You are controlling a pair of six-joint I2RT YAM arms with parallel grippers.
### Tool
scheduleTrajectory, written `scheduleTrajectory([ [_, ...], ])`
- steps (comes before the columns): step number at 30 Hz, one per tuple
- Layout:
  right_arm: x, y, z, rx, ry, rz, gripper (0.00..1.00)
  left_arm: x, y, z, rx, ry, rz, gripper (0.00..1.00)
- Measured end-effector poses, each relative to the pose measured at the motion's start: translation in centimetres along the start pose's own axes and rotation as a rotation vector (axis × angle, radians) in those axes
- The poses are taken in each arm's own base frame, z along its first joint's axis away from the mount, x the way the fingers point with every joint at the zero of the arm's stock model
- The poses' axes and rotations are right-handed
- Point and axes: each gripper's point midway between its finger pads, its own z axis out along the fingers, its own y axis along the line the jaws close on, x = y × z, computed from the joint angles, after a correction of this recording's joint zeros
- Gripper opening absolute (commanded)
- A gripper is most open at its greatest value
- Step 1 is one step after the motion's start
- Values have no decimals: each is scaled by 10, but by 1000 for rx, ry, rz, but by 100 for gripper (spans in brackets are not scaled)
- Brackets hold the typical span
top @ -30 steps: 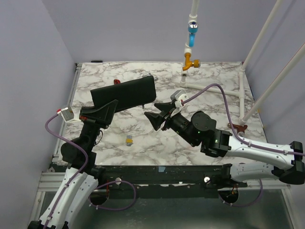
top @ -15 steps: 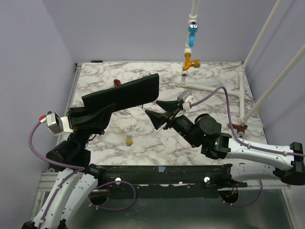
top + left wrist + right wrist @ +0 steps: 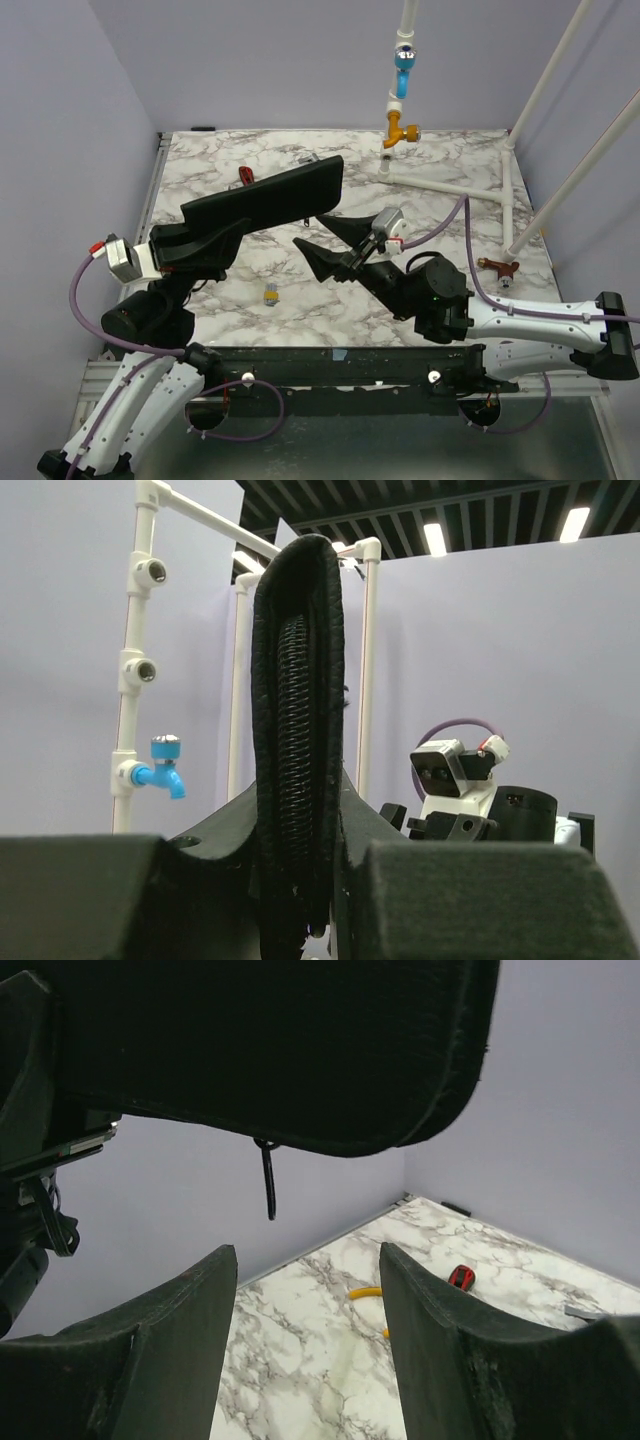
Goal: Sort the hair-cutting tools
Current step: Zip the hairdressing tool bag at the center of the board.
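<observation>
Gripping black pouch [image 3: 265, 197] | left hand [image 3: 212, 235] | flat, zipper-edged, pull cord [image 3: 268, 1175] dangling

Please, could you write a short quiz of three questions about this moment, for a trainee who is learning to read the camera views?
1. True or false: the left gripper holds the black zip pouch up off the marble table.
2. Choose one. The right gripper is: A) shut on the pouch; B) open, gripping nothing; C) shut on a comb.
3. Short answer: what colour is the tap on the white pipe at the far side of the table?

Key: 1 true. 2 B: the right wrist view shows its two fingers apart, with nothing between them. 3 blue.
</observation>
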Motion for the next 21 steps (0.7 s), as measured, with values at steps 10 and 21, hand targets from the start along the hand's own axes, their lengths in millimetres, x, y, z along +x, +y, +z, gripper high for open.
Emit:
scheduleTrajectory([
  [10, -13, 5, 10, 7, -64, -34, 56, 1, -3, 1, 10, -6, 5, 0],
  [21, -36, 1, 11, 25, -154, -37, 43, 4, 2, 2, -11, -7, 5, 0],
])
